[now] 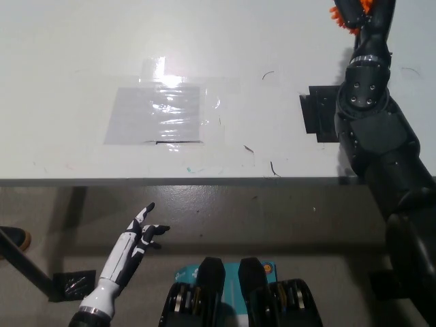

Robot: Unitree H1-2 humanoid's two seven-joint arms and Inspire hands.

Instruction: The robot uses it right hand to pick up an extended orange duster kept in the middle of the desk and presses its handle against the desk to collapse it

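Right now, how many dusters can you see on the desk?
0: only an orange duster tip shows at the top right edge, held above the desk in the black right hand; the rest is out of frame.
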